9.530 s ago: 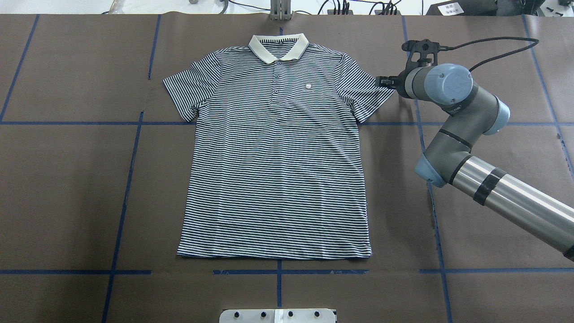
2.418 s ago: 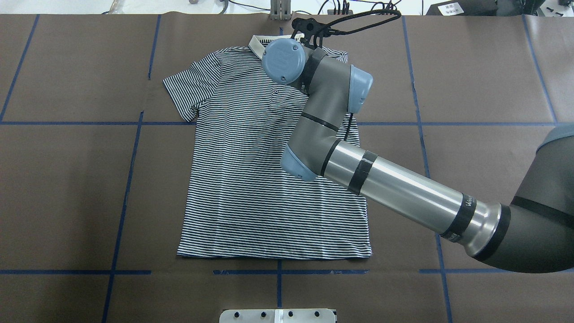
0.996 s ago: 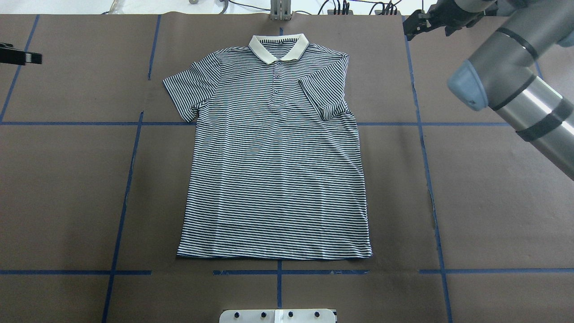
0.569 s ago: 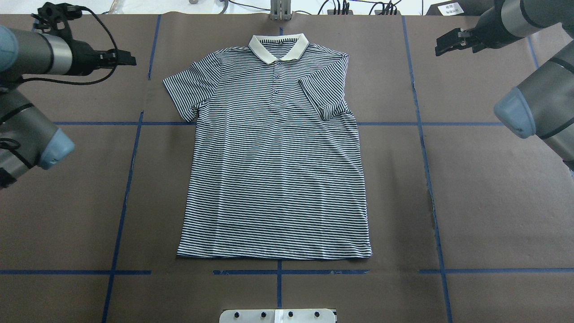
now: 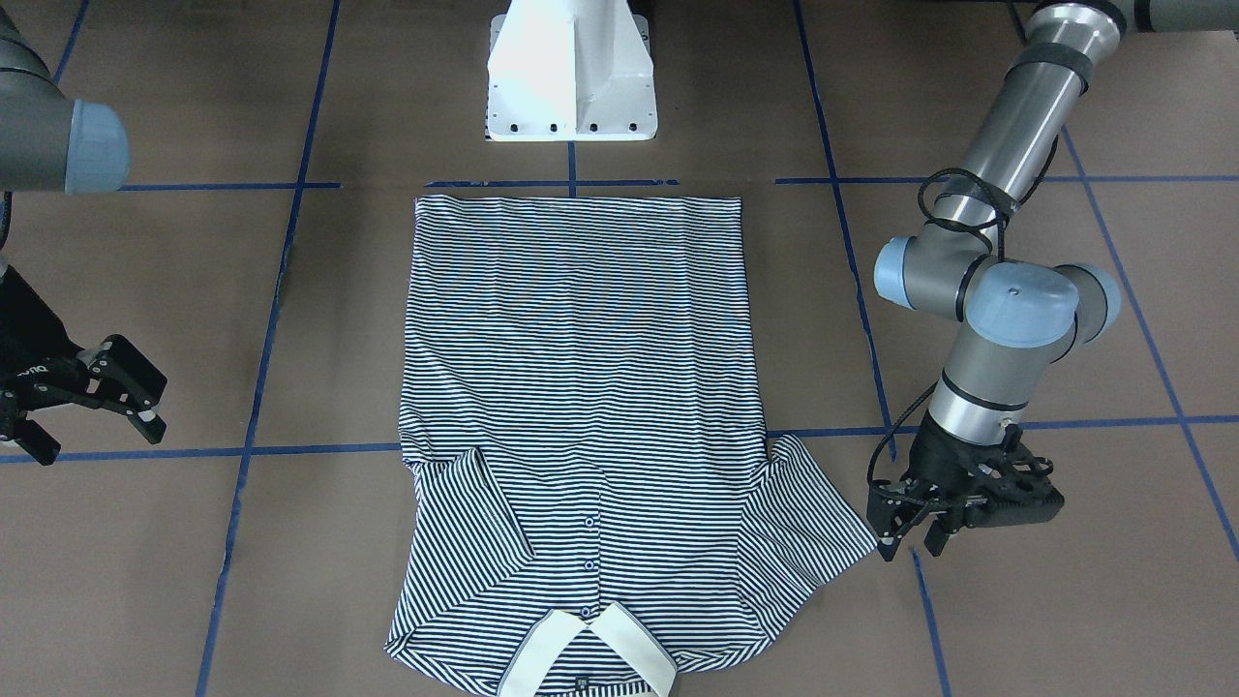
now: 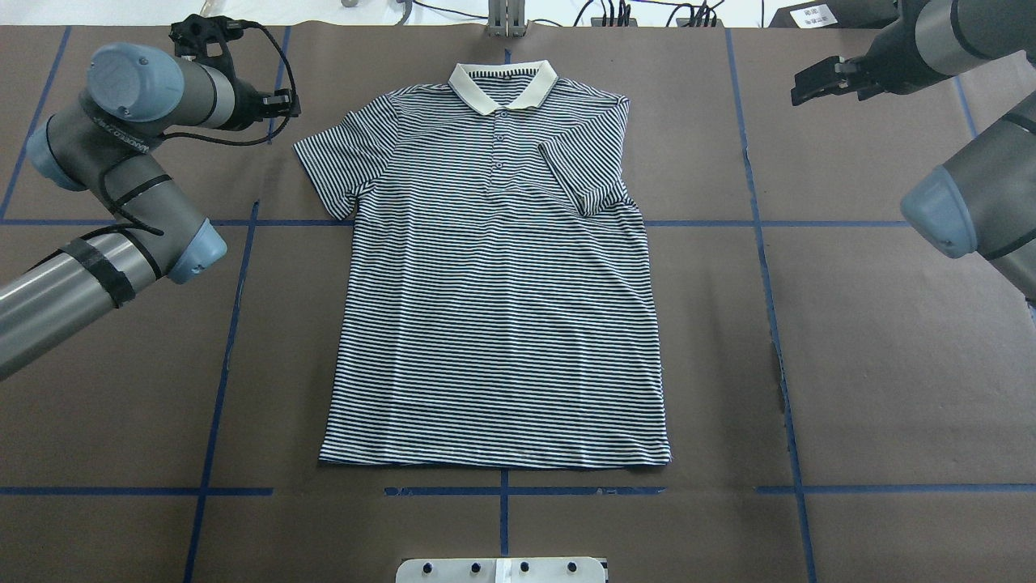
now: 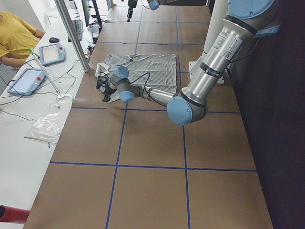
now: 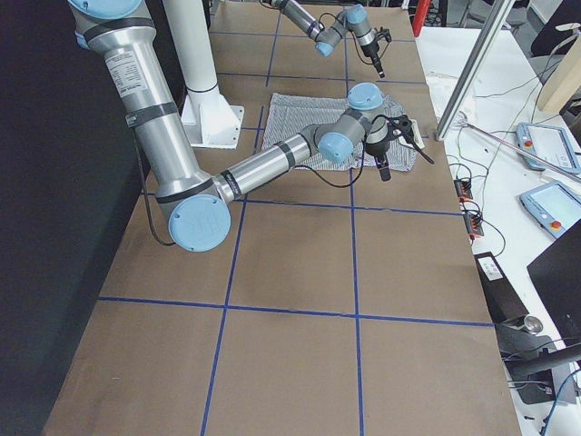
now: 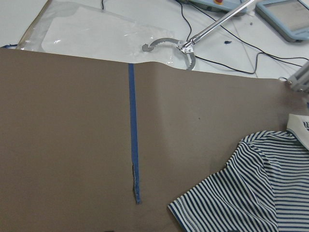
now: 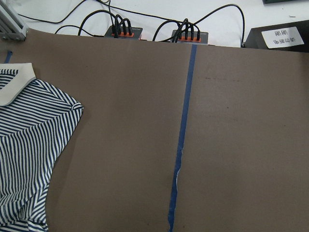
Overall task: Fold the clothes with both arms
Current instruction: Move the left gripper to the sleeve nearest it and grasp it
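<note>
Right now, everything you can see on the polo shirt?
The polo shirt has thin navy-and-white stripes, a cream collar and a buttoned placket. It lies flat, front up, on the brown-covered table, collar away from the robot. One sleeve is folded over the chest; the other sleeve is spread. The left end effector is open beside it, not gripping.

I get the overhead view from behind the base (image 5: 571, 68), looking forward and down; the front one faces back steeply (sides flip there). Both share most of the polo shirt (image 6: 494, 275). Side views sit far off at the table (image 7: 143, 143) ends, looking along it. Wrist views sit close, looking down ahead of the fingers (image 5: 135, 392): the left gripper (image 5: 910, 547) one catches a sleeve (image 9: 227, 193), the right gripper (image 5: 97, 440) one a shoulder (image 10: 43, 121), both the collar (image 9: 300, 129).
</note>
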`<move>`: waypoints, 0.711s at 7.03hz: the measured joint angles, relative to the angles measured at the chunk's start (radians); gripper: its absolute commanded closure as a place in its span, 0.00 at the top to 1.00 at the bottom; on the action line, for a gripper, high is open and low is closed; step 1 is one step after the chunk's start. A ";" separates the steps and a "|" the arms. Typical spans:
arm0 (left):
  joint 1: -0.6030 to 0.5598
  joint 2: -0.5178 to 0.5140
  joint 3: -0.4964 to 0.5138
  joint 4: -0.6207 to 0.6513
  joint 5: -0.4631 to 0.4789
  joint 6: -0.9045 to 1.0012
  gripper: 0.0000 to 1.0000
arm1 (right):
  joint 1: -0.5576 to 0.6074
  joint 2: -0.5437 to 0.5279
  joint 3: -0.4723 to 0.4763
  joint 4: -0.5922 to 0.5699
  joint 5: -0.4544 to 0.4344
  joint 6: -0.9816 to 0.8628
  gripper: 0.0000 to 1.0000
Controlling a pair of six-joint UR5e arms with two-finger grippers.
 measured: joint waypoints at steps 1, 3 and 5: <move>0.001 -0.011 0.016 0.000 0.000 0.052 0.59 | 0.000 0.000 -0.002 0.000 -0.001 0.000 1.00; 0.009 -0.039 0.050 -0.001 0.000 0.157 0.59 | -0.001 0.000 -0.005 0.000 -0.001 -0.001 1.00; 0.023 -0.057 0.072 -0.005 0.000 0.183 0.57 | -0.001 0.001 -0.008 -0.001 -0.002 -0.001 1.00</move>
